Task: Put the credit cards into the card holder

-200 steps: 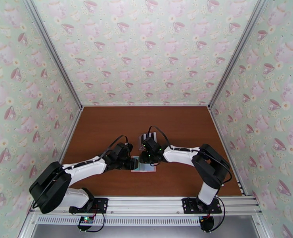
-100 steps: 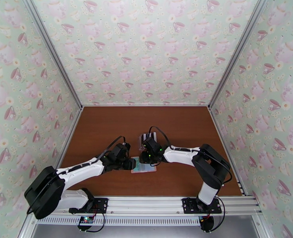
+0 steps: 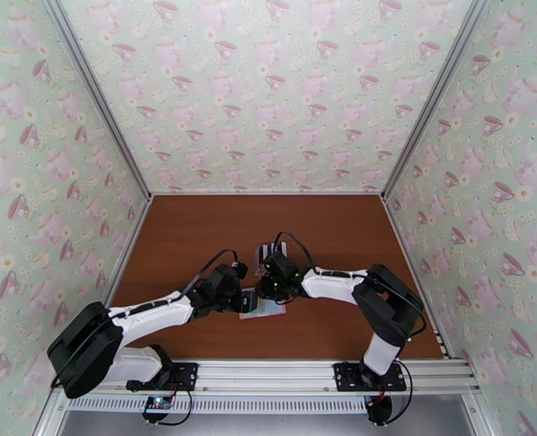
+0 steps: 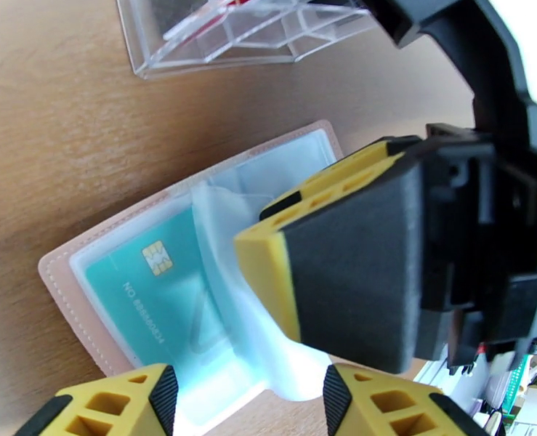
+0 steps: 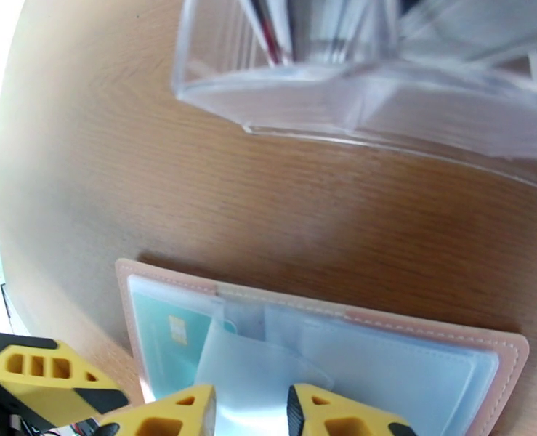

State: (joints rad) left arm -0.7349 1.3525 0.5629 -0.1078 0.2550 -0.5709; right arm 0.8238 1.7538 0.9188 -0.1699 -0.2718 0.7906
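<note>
Left gripper [image 4: 246, 392] stands with jaws apart and empty above the pink card holder [image 4: 59, 279], which we find unfolded near the table's [image 3: 195, 234] near edge, teal credit card [image 4: 155, 296] in its left pocket; right gripper [image 5: 251, 410] straddles a clear leaf [image 5: 253, 365], grip undeterminable.

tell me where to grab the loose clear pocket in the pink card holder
Probably pinch the clear pocket near its free edge, coming from above: it arches up off the open card holder, while the rest lies flat on the table.
</note>
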